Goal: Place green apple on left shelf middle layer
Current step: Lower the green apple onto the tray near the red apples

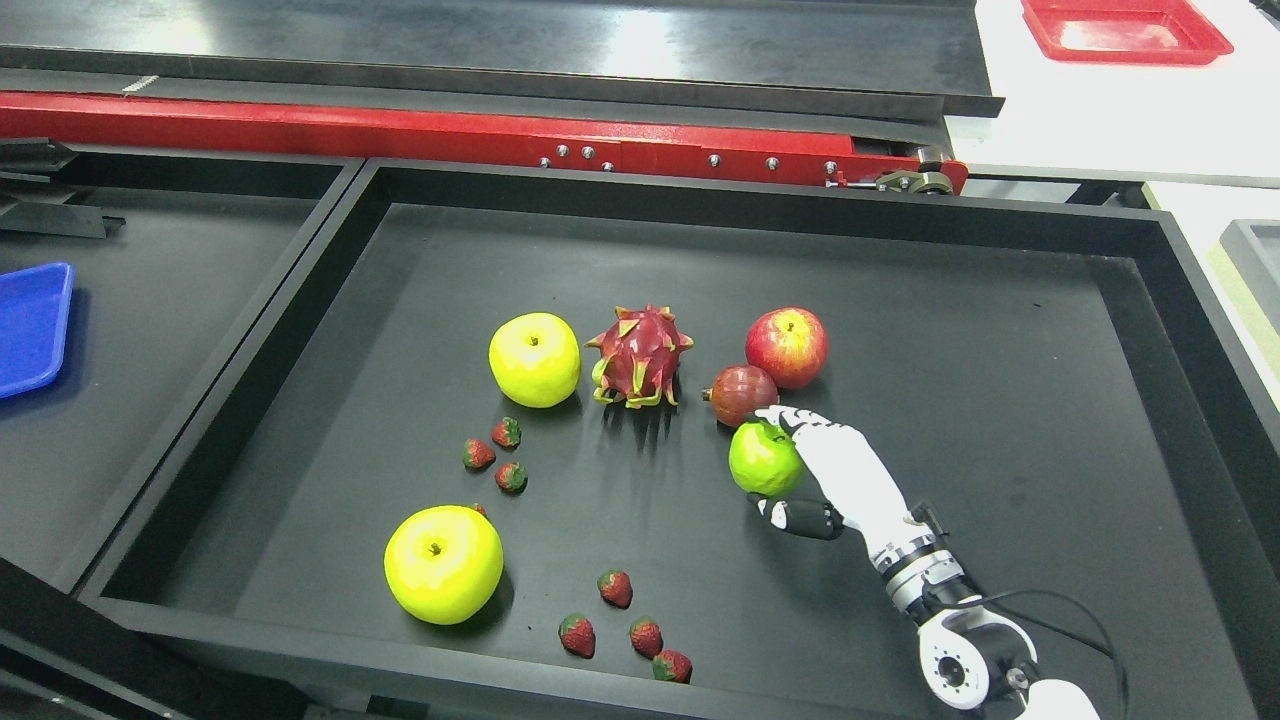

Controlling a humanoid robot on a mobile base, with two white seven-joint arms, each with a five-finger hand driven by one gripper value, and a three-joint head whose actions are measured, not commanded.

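So we're early on tbh. Right hand is wrapped round the green apple, fingers over the top, thumb underneath, w/ the apple seemingly not lifted yet off the black tray, just beside the dark red fruit. Lift + carry to the shelf all left, and no shelf visible.

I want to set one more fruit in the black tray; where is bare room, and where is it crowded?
Bare room: the right part of the black tray, right of the red apple, and the far strip behind the dragon fruit. Crowded: the middle, where the right hand is around the green apple, and the near edge with strawberries.
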